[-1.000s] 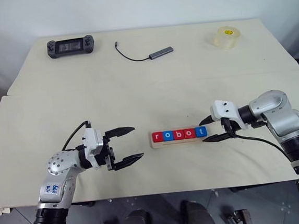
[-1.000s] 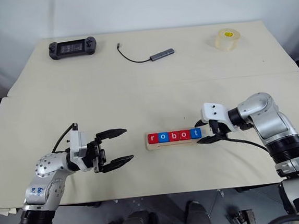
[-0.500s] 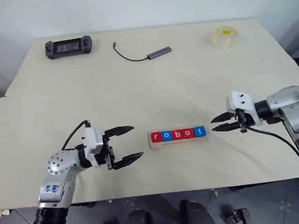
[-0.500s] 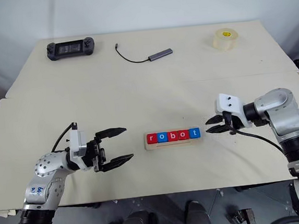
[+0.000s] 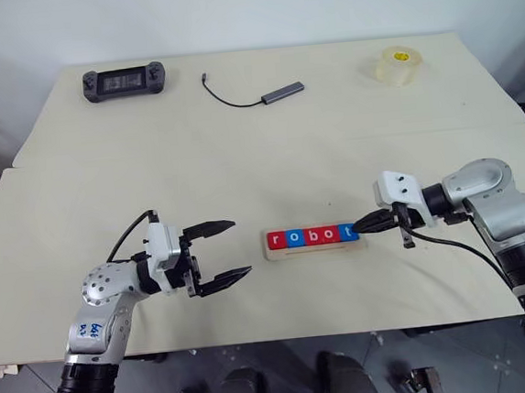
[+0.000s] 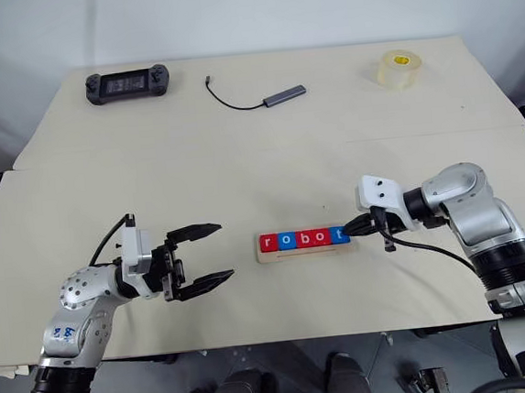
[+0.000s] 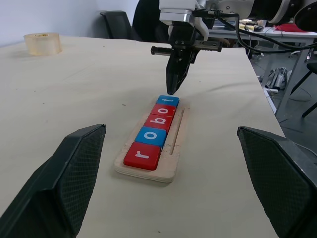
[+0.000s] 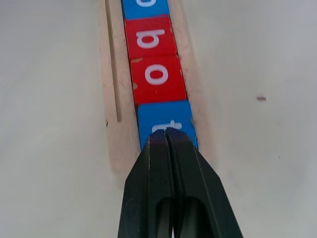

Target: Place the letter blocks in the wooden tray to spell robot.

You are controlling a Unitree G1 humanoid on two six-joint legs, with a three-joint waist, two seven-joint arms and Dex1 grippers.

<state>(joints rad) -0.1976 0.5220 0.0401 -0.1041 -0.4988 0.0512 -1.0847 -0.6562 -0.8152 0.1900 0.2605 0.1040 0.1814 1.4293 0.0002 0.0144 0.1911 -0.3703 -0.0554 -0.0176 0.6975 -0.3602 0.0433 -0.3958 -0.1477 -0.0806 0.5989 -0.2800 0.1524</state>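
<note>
Fingers of the right gripper are clenched together, their tip resting at the blue "t" tile, empty of any load.
Five small flat square letter blocks, red and blue with white letters, lie in a row spelling "robot" in the long pale wooden tray on the cream bench. The left gripper hovers just beside the tray's "r" end with its black fingers spread wide, grasping nothing. At the bench's far edge lie a black handheld game controller, a grey USB hub with cable and a roll of clear tape.
</note>
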